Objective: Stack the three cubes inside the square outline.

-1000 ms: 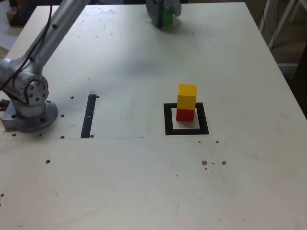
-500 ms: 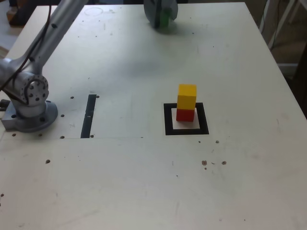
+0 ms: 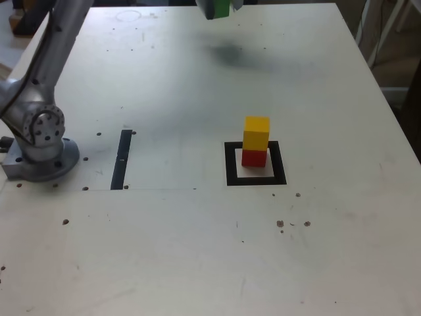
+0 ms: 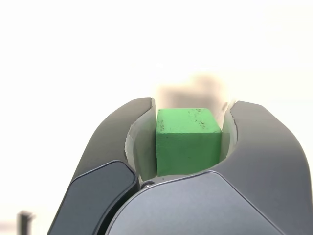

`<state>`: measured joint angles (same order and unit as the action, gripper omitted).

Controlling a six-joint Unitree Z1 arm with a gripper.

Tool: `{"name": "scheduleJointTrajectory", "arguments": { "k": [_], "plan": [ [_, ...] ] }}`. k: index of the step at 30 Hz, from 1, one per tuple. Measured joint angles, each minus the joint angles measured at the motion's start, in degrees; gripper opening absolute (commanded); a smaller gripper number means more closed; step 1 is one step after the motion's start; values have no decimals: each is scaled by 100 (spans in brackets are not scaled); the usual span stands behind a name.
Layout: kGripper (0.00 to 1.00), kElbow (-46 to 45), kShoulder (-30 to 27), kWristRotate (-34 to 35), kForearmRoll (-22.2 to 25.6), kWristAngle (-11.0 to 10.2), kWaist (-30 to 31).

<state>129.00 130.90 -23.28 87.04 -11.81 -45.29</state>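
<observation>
We are now lifting the green cube (image 4: 187, 141) up off the worktop (image 3: 197, 250), our fingers (image 4: 254, 142) pinching it tight. Next we are carrying it to the yellow cube (image 3: 256, 133) on the red cube (image 3: 254, 158) inside the square outline (image 3: 230, 164).

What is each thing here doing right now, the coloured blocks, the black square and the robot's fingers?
Green cube: clamped between the fingers, lifted off the table.
Yellow cube: resting on top of the red cube.
Red cube: sitting inside the square outline, bottom of the stack.
Square outline: flat on the table, holding two cubes.
Gripper: shut on the green cube.
Black strip: lying flat, untouched.
</observation>
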Motion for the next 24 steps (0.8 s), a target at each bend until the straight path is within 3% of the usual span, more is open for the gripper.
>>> {"name": "scheduleJointTrajectory", "arguments": {
  "k": [10,20,24],
  "plan": [
    [28,-1669,-1356,126,52,-137,1264],
    [28,-2646,-2701,748,-28,103,2527],
    [28,-2844,-2820,1217,-16,128,3296]
  ]
}}
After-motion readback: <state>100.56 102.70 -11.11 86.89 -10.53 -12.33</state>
